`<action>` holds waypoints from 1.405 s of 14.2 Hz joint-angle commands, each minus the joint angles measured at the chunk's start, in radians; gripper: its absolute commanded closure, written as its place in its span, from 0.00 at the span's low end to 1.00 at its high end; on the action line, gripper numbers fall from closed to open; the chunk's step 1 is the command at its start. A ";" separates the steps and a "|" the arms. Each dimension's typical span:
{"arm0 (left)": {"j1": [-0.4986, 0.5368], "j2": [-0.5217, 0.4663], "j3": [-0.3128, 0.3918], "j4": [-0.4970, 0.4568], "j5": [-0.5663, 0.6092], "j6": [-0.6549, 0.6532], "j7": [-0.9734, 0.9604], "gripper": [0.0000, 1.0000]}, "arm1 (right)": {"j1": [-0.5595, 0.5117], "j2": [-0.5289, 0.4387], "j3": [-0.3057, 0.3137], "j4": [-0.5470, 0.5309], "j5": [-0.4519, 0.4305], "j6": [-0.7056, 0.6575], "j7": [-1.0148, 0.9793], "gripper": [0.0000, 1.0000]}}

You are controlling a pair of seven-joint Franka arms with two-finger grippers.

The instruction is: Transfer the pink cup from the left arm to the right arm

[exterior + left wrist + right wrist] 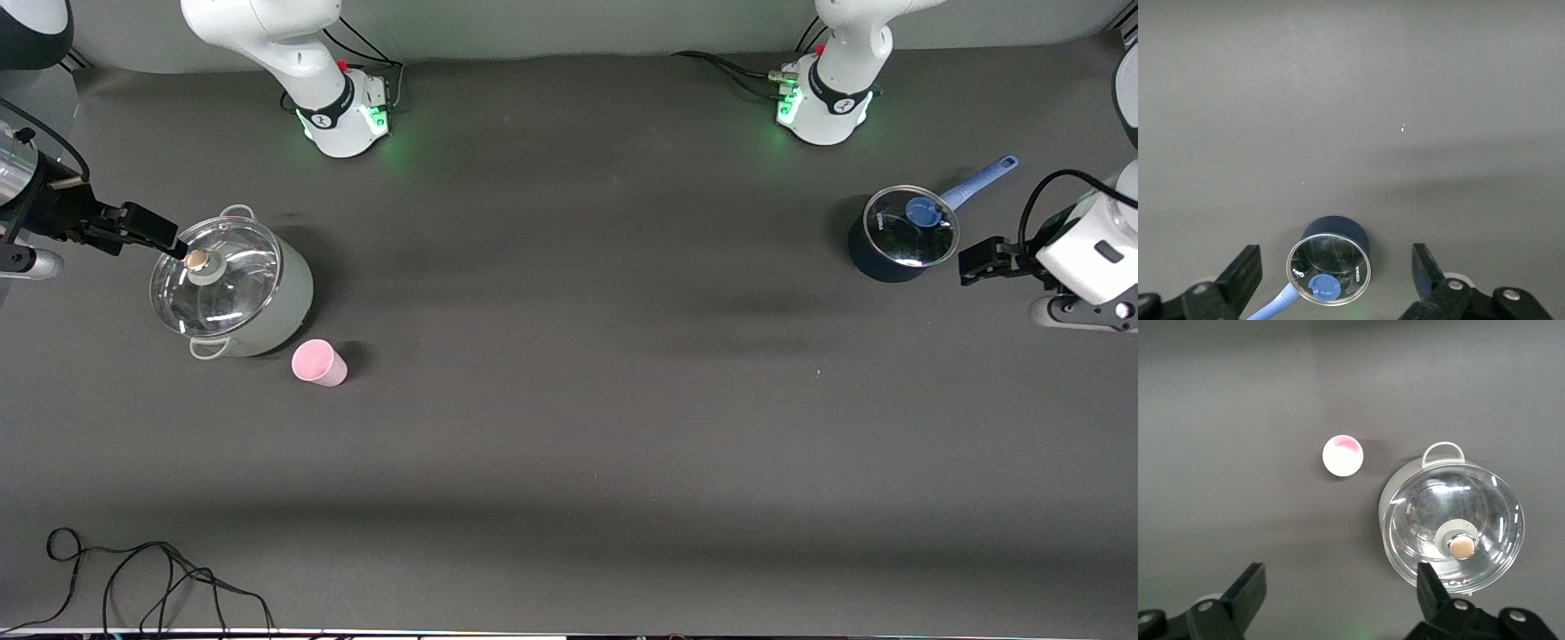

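The pink cup (318,363) stands on the table toward the right arm's end, beside the pale green pot and nearer to the front camera than it. It also shows in the right wrist view (1343,456), apart from the fingers. My right gripper (167,238) is open and empty, over the table at the pot's edge; its own view shows it the same (1341,583). My left gripper (973,262) is open and empty at the left arm's end, beside the blue saucepan, as its own view shows too (1335,270).
A pale green pot (289,293) with a glass lid (1451,527) stands beside the cup. A dark blue saucepan (876,265) with a glass lid (1329,268) and a light blue handle stands near the left gripper. A black cable (151,578) lies at the table's front edge.
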 commanded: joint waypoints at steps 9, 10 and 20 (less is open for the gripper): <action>-0.207 -0.040 0.200 -0.001 -0.073 0.014 0.018 0.00 | -0.144 0.075 0.203 0.133 -0.045 -0.020 -0.018 0.00; -0.205 -0.035 0.198 0.007 -0.075 0.014 0.016 0.00 | -0.138 0.078 0.203 0.134 -0.045 -0.020 -0.017 0.00; -0.158 -0.029 0.166 0.027 -0.127 -0.003 0.010 0.00 | -0.129 0.080 0.200 0.130 -0.045 -0.020 -0.006 0.00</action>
